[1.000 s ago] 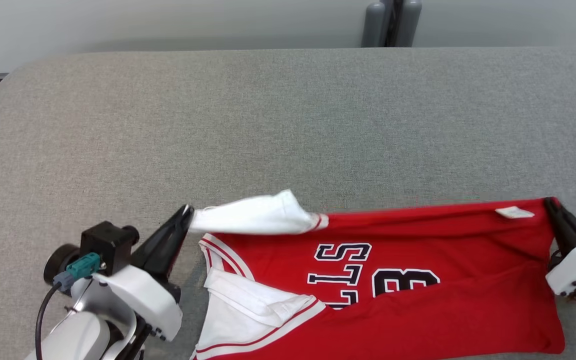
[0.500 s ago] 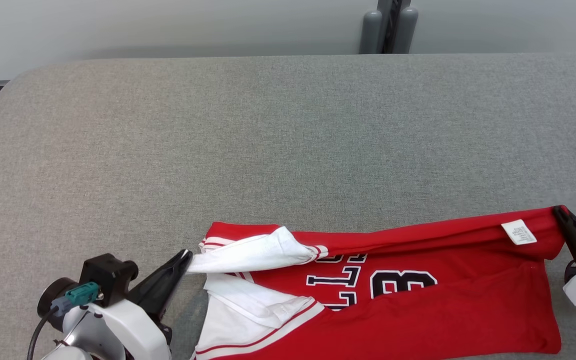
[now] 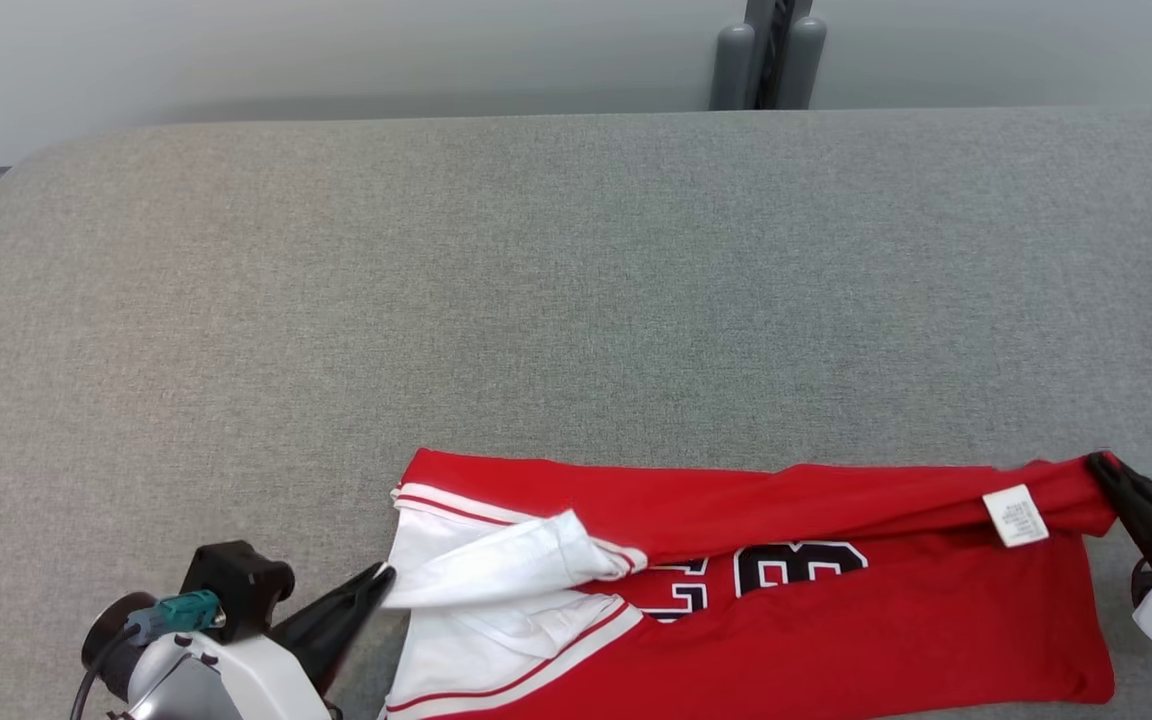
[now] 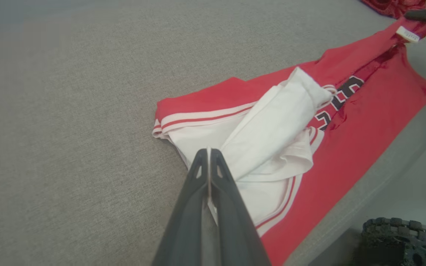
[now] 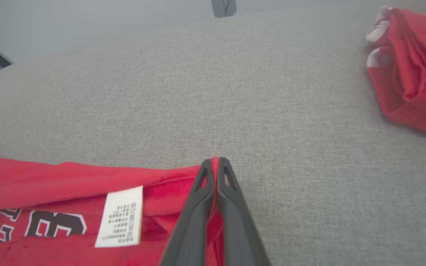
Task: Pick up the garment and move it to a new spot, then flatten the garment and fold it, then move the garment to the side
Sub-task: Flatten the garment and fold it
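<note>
Garment: the red jersey point(image 3: 836, 640) lies along the near edge of the grey table point(image 3: 536, 280), its top edge doubled over.
Left gripper point(image 3: 384, 577): pressed together on the white shoulder end.
Right gripper point(image 3: 1099, 464): pinching the red corner beside the label point(image 3: 1016, 517).
Handling: we judge it light, limp and rather slick — grip corners, keep them taut.

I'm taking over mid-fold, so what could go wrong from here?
1. The left gripper pinches only a thin edge of the white panel on the jersey; it might slip free.
2. The jersey lies along the near edge of the table; pulling nearer could drag it off.
3. The folded layer is bunched at the white panel, so creases may set.
</note>
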